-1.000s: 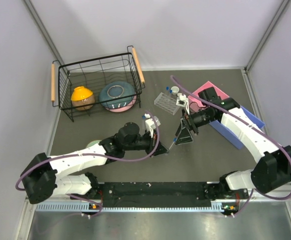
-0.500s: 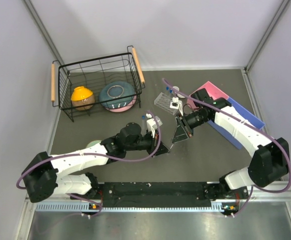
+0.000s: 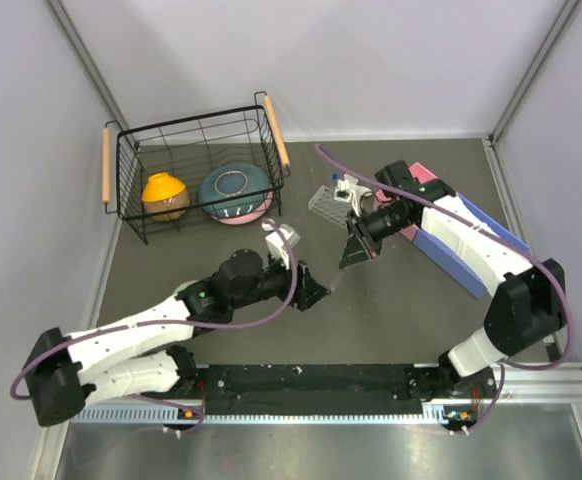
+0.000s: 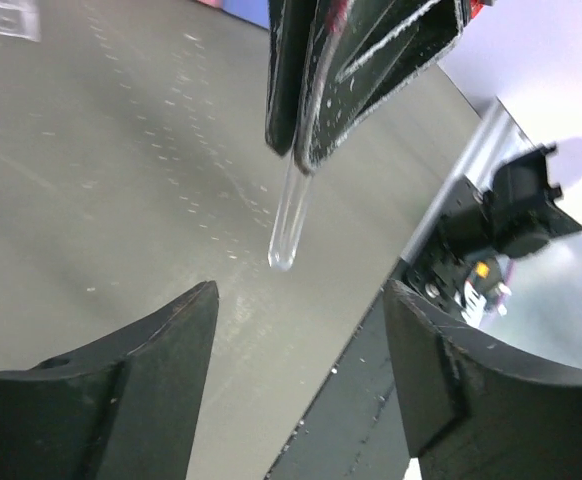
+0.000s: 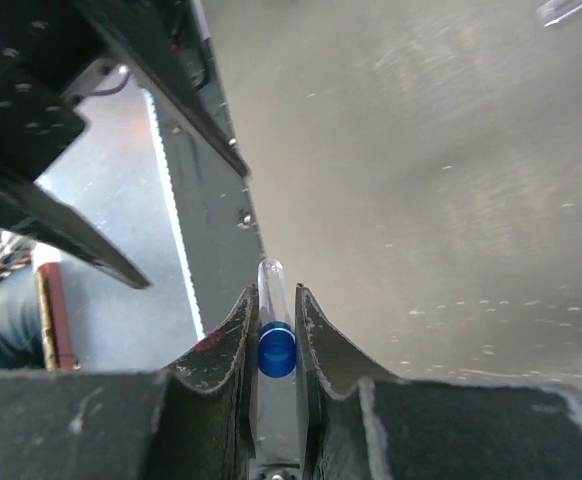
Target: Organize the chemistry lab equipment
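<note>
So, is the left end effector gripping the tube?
No, the left end effector is open below the clear tube, which the right end effector clamps.

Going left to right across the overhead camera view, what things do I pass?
Orange bowl, blue bowl, left pincer, right pincer gripping a blue-capped tube, blue board.

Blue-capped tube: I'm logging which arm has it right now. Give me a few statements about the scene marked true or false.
The right gripper is shut on the blue-capped tube. True.
The left gripper grips that tube too. False: it is open, apart from the tube.
The orange bowl sits in the wire basket. True.
The tube rack is in the basket. False: it stands on the table, outside it.
</note>
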Tool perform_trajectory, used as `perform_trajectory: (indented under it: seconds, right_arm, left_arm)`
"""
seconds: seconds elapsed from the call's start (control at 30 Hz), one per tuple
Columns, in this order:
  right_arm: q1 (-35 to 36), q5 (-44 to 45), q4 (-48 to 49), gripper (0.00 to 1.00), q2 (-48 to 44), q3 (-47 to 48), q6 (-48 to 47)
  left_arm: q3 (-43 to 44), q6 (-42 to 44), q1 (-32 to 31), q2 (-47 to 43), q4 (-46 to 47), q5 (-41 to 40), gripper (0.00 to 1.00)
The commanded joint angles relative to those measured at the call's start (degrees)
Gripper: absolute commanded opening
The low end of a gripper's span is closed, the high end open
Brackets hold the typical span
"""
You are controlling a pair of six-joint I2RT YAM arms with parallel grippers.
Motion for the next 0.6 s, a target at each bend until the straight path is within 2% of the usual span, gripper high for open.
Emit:
perform_trajectory:
  seconds: [0.0, 0.07, 0.23, 0.4, 0.57]
  right_arm:
    - [-2.8, 6.6, 0.6, 0.08, 4.8, 8.4, -2.6]
    - [-4.7, 9.4, 0.8, 0.08, 8.1, 12.9, -3.3]
    - [-6.7, 20.9, 3.1, 0.1, 15.5, 22.7, -3.5]
    - [-6.7, 32.3, 9.0, 0.11, 23.5, 32.0, -2.4]
    - [-6.7, 36.5, 11.4, 0.11, 29.7, 39.3, -1.7]
  left_arm:
    - [-1.5, 0.7, 0.2, -6.8, -8.8, -18.1, 0.75]
    - [-2.4, -0.6, 0.5, -10.6, -13.9, -22.7, 0.8]
    - [-6.0, -2.1, 1.3, -19.1, -18.6, -30.4, 0.84]
    - [-9.7, -3.8, 1.8, -23.5, -20.4, -33.4, 0.87]
    - [-9.6, -3.5, 2.4, -23.3, -21.5, -34.6, 0.88]
